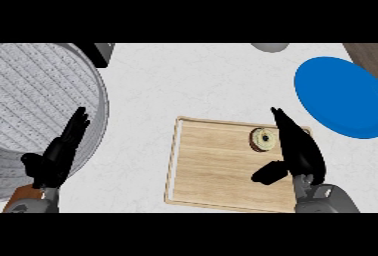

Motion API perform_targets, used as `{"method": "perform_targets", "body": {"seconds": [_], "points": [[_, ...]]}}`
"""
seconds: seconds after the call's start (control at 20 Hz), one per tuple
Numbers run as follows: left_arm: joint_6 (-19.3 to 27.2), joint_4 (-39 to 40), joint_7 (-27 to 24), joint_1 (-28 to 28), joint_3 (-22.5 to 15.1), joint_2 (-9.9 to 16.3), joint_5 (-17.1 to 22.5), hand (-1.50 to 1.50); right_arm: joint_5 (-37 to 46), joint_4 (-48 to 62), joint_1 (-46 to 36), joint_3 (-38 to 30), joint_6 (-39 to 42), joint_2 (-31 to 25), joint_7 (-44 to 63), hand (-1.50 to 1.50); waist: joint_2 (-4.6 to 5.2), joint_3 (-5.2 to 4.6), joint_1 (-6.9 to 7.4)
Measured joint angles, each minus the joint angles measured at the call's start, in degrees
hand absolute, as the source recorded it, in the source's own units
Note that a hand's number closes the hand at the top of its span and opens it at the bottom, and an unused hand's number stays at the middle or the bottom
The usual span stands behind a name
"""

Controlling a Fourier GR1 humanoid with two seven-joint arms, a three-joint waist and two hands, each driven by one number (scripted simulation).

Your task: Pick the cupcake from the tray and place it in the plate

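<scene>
The largest thing in the head view is a round grey ribbed object (40, 95) at the left, cut off by the view's edge, so what it is cannot be told for sure. Next comes the wooden tray (214, 175), lying flat mid-counter, its far right corner covered by the right hand. The blue plate (336, 95) sits up and to the right of the tray, apart from it, its right side running out of view.

The right hand (299, 150) is over the tray's right side, fingers straight and pointing away from the robot, thumb splayed toward the left; it holds nothing. The cupcake (262, 139) stands on the tray near its far right corner, just beside the fingers on their left; whether they touch it cannot be told from this angle.

I judge the step in hand to be the approach to the grasp: the cupcake is not yet held or lifted. The next move seems to call for setting the fingers and thumb on either side of the cupcake, closing round it, then carrying it up and right to the plate.

The left hand (59, 152) rests open at the lower left, fingers up, over the grey object's rim. A small grey shape (269, 47) at the top edge and dark corners are too cropped to name.
</scene>
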Motion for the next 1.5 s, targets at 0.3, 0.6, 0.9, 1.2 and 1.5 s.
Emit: {"method": "perform_targets", "body": {"seconds": [0.3, 0.6, 0.9, 1.2, 1.5], "points": [[-1.1, 0.7, 0.3, -0.7, 1.8, -2.3, -2.3, 0.00, 2.4, 7.9, -2.2, -2.6, 0.3, 3.1, -3.8, -1.50, 0.03, 0.01, 0.07], [-2.4, 0.8, 0.4, -0.5, 3.2, -3.7, -4.2, 0.00, 6.1, 15.7, -3.1, -4.6, -1.5, 4.3, -7.9, -1.50, 0.06, 0.01, 0.11], [-4.2, 2.1, 0.4, -1.6, 5.4, -4.8, -5.5, 0.00, 6.5, 20.1, -4.5, -6.9, -0.3, 5.9, -12.0, 1.50, -0.07, -0.11, 0.02], [-5.1, -0.8, 2.1, -0.4, 6.3, -5.3, -6.4, 0.00, 7.2, 23.0, -5.4, -7.5, 0.1, 6.5, -17.4, 1.50, -0.43, -0.46, 0.00], [-5.7, -0.6, 2.6, -1.4, 7.6, -5.7, -7.1, 0.00, 10.1, 22.2, -4.3, -7.0, -2.9, 6.6, -21.5, 1.50, -0.61, -0.58, -0.18]]}}
